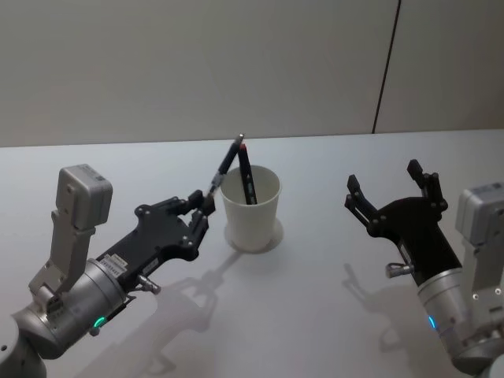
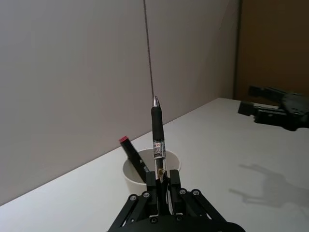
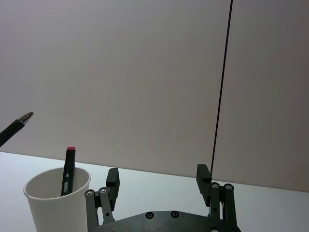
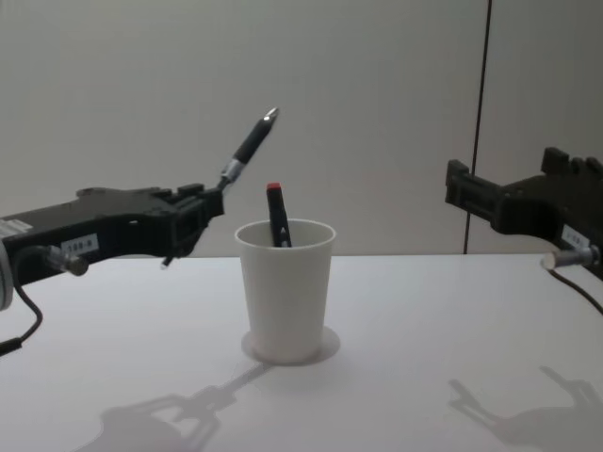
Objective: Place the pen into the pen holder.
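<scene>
While the pen (image 1: 227,164) is gripped and off the tabletop (image 1: 331,260), none of it is inside the pen holder (image 1: 252,216) yet. I'd call it pick done, insertion open.

- Left gripper (image 1: 206,211): at 9 o'clock of the cup, just beside its wall. Jaws narrow, clamped on the pen's lower barrel.
- Pen: slants up toward 1 o'clock, metal writing tip uppermost. In the chest view the tip stands well above the rim, roughly over the cup's 9 o'clock edge. The body is outside the opening.
- Pen holder: upright mid-tabletop, at the robot's 12 o'clock. A black marker (image 1: 248,177) with a red end stands in it, leaning toward the 11 o'clock side. The rest of the mouth looks free.
- Right gripper (image 1: 384,185): at 3 o'clock of the cup, well apart from it. Jaws spread wide, holding nothing, idle by the look of it.

Remaining, as I read it:
1. Carry the pen fully over the mouth.
2. Swing it so one end points down into the cup.
3. Lower it past the rim, clear of the marker.
4. Release.

Main risk: nudging the light cup or the marker on the way in.
</scene>
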